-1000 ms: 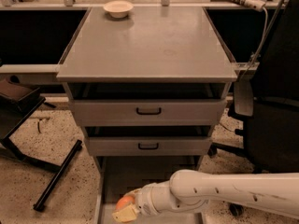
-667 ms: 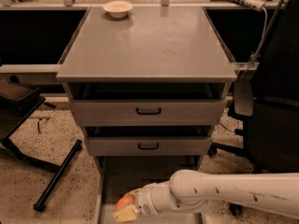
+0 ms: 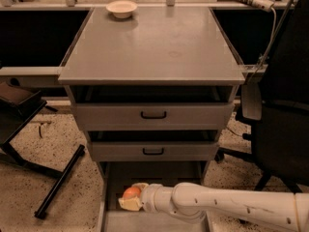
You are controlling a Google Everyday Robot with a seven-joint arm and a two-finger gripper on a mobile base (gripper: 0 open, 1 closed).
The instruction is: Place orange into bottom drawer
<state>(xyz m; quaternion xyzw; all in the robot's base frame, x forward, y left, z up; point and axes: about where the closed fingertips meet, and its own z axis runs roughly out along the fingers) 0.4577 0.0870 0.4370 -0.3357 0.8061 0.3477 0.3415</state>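
The gripper [image 3: 129, 198] is low in the open bottom drawer [image 3: 161, 175], towards its left; the jaws are closed round the orange [image 3: 131, 192]; whether the orange touches the drawer floor I cannot tell. A bowl [image 3: 121, 8] stands on the surface [image 3: 154, 47] above.

The gripper [image 3: 129, 200], low over the bottom drawer [image 3: 164, 175], has pale cream fingers [image 3: 126, 205]. Right behind it sits a ringed white collar [image 3: 150, 198], then a fat, smooth off-white arm [image 3: 227, 207] with small dark specks farther back.

The white arm [image 3: 227, 204] reaches in low from the right, its tool [image 3: 129, 197] clasping the orange [image 3: 131, 192].
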